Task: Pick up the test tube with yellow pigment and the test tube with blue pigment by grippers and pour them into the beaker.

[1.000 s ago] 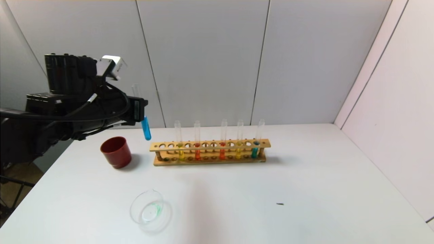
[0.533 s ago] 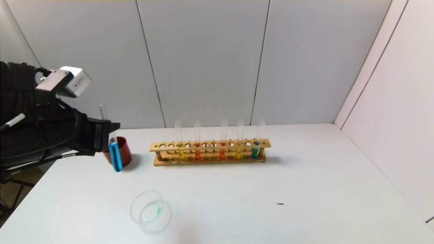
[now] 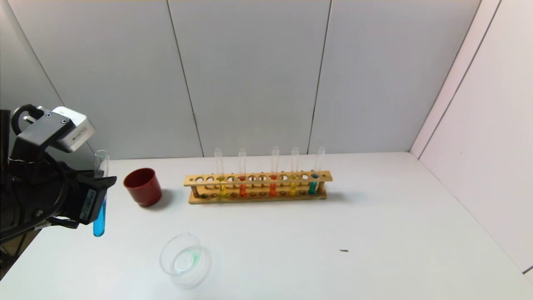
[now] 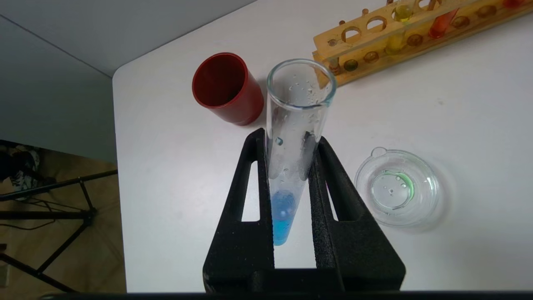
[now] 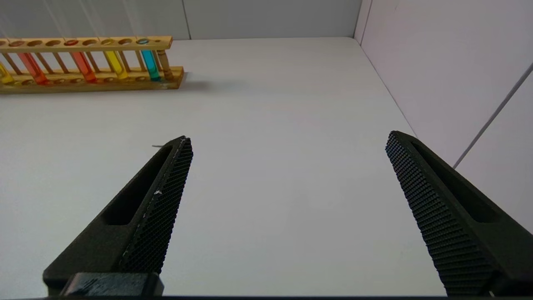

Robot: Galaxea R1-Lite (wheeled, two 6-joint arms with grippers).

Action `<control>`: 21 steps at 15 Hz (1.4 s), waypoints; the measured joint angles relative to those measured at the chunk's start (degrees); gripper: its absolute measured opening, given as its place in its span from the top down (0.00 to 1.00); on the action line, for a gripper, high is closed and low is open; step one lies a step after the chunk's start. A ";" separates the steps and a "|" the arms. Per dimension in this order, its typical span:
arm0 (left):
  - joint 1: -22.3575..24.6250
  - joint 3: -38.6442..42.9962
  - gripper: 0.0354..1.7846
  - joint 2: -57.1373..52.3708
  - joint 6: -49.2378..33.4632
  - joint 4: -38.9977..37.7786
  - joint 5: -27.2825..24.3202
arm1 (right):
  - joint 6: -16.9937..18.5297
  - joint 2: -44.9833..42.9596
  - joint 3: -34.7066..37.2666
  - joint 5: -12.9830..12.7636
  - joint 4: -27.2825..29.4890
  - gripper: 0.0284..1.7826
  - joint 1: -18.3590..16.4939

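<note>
Blue-pigment test tube (image 3: 100,196) hangs upright in the left hand (image 3: 93,196), whose two black fingers (image 4: 250,187) are clamped together on the glass partway up, above the band of bright blue liquid at its rounded base. It is held in the air over the table's left edge, to the left of the red cup (image 3: 142,186) and behind and to the left of the beaker (image 3: 184,259). The beaker sits near the front of the table (image 3: 374,216), clear glass with a faint green trace on its bottom.

Risks, as a judgement: the grip is narrow contact on smooth, wet-looking glass, so the tube could slip or swing when tipped. The tube mouth (image 4: 300,81) is open, so an early tilt would spill blue onto the table or past its left edge. The beaker is low and light-looking; a bump from the tube could push it or knock it over. The red cup stands nearby and could be mistaken for the target.

Room to move: bare table lies between the held tube and the beaker, with nothing in the path. The wooden rack (image 3: 258,187) with its remaining tubes, including a yellow one (image 3: 222,189), stands further back and well apart. The right hand (image 5: 287,216) hovers over the right side of the table with its fingers wide apart, holding nothing
</note>
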 joint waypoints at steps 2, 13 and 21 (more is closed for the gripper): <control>-0.05 0.56 0.85 -0.01 0.68 0.46 0.07 | 0.00 0.00 -0.01 0.04 0.00 0.05 0.00; -0.07 5.11 0.85 0.96 1.27 0.11 0.29 | 0.00 0.00 -0.01 0.00 0.00 0.05 0.00; 0.00 7.67 0.85 5.53 7.44 0.38 2.80 | 0.00 0.00 -0.01 0.00 0.00 0.05 0.00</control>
